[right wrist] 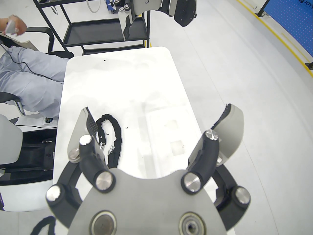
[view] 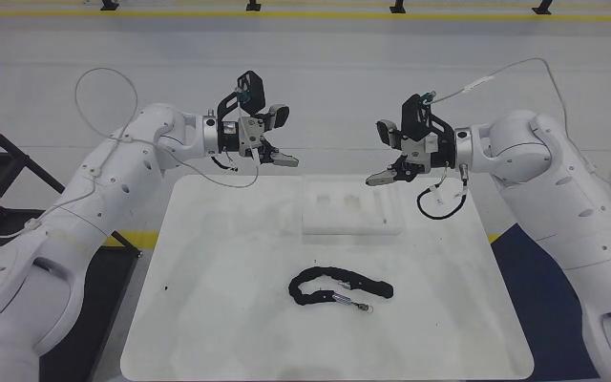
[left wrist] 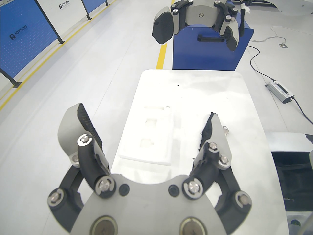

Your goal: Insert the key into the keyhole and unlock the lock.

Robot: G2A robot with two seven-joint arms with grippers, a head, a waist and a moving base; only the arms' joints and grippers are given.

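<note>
The jaws of both grippers stand spread wide apart, with only air between the pads. The left gripper (view: pixel 283 137) (left wrist: pixel 146 113) (right wrist: pixel 156 18) and the right gripper (view: pixel 382 155) (left wrist: pixel 196 34) (right wrist: pixel 156 110) hang above the far part of the table (view: pixel 220 286) (left wrist: pixel 195 86) (right wrist: pixel 122 79). They face one another with an open gap between them.

The lock (view: pixel 329 284) (right wrist: pixel 116 129) is a chain in a black fabric sleeve, bent into an arch. It lies flat on the table, lower than both pairs of jaws and about between them, on the side toward the robot's body. It is well apart from both grippers. The key (view: pixel 363 307) (left wrist: pixel 226 130) is a small metal thing in the open side of the arch, on the right gripper's side. It lies just beside the metal end of the lock, but it is too small to tell if the two are touching.

A white foam block (view: pixel 348 212) (left wrist: pixel 146 133) with shallow square pockets lies on the table almost under the gap between the two grippers, beyond the lock. The fingers (view: pixel 377 179) of the right gripper are over its far corner.

Behind the right gripper a blue cabinet (left wrist: pixel 205 54) stands on the floor. Behind the left gripper stands a black trolley (right wrist: pixel 97 29) with shelves.
</note>
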